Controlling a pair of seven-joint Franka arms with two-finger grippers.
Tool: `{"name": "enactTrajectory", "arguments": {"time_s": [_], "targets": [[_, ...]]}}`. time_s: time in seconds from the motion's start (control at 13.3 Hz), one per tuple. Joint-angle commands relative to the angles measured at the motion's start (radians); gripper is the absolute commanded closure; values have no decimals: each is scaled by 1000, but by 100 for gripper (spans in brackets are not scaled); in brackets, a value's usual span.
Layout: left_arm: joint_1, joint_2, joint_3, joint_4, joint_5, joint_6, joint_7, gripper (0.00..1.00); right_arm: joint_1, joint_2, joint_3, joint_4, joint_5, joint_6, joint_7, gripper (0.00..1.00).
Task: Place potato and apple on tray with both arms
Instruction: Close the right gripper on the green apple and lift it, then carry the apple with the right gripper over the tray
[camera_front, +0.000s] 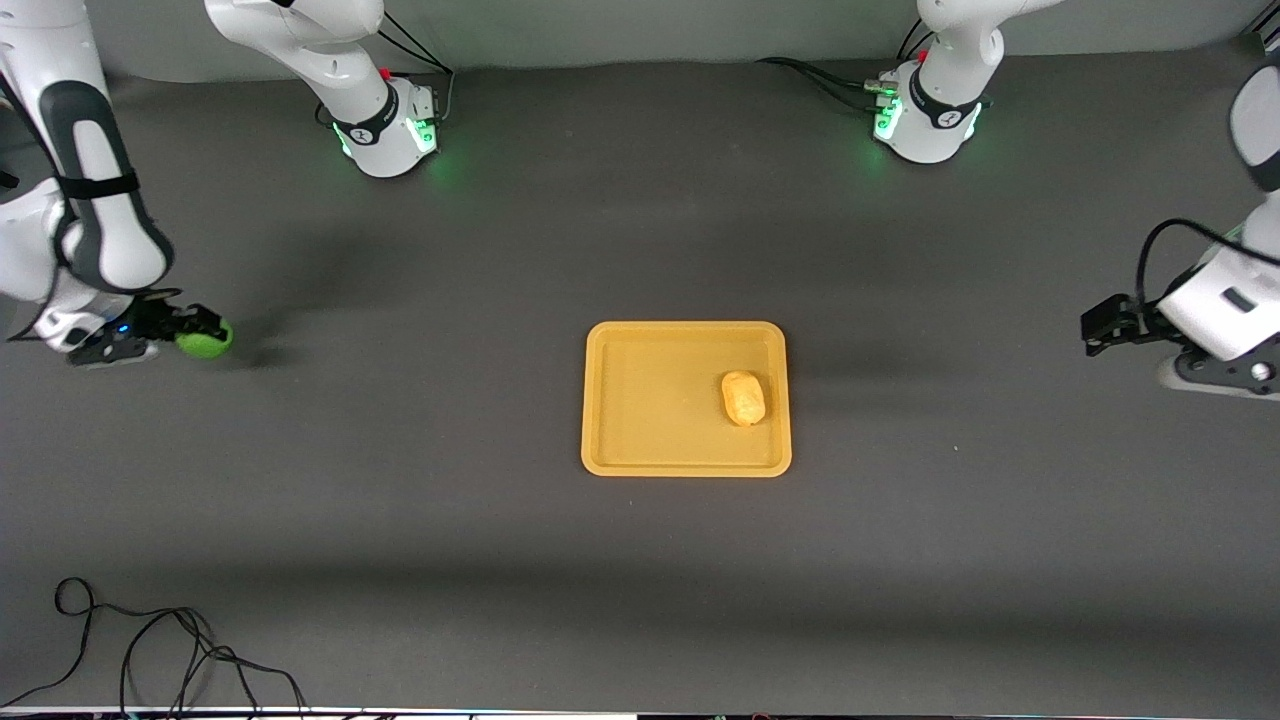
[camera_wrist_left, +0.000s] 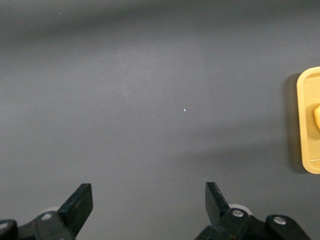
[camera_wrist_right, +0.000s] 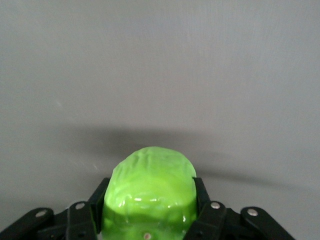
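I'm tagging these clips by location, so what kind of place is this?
Probably a robotics lab bench rather than a kitchen: a bare dark grey table with four white arms bolted on, play food only, a potato on a yellow tray, an apple in the right pincer, and loose cables.

You found no legible text, label, brand, number or sign on any surface; the small dark marks on the arm bases near neither claw were too small to read.
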Motion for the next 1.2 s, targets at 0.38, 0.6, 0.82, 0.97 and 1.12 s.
{"name": "enactTrajectory", "arguments": {"time_s": [0.38, 0.6, 0.82, 0.97, 1.12], "targets": [[55, -110, 18, -100, -111, -77, 128, 0, 192, -7, -2, 640, -207, -678, 317, 71], [53, -149, 23, -148, -113, -69, 128, 0, 351, 10, 0, 744, -197, -724, 487, 71], [50, -124, 23, -130, -113, -52, 118, 0, 517, 48, 3, 810, -156, -724, 744, 71], [50, -115, 23, -128, -113, -29, 115, 0, 623, 135, 4, 902, -71, -727, 945, 71], [40, -98, 23, -125, -94, -2, 84, 0, 715, 255, 6, 1029, -21, -729, 1157, 71]]}}
